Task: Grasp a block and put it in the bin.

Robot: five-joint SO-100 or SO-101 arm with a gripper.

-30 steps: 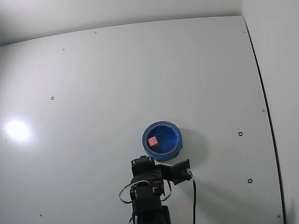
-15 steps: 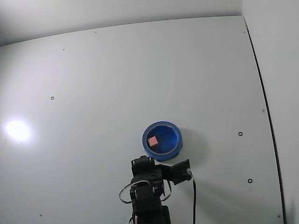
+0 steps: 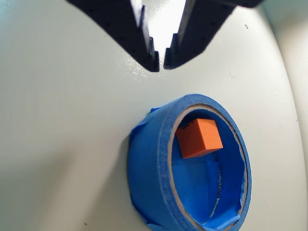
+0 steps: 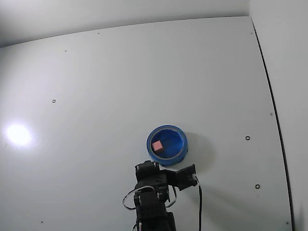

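The block [image 3: 198, 138] lies inside the bin [image 3: 149, 163], against its inner wall; it looks orange in the wrist view and pink in the fixed view [image 4: 157, 145]. The bin is a round blue bowl [image 4: 177, 144] standing on the white table. My gripper [image 3: 161, 66] is outside the bin, a short way from its rim. Its black fingertips are almost touching, with nothing between them. In the fixed view the arm [image 4: 154, 192] sits just below the bin.
The white table [image 4: 96, 96] stretches around the bin, with small dark screw holes [image 4: 247, 138] scattered on it. A dark seam [image 4: 269, 96] runs down the right side. A bright light reflection [image 4: 18, 134] shows at the left.
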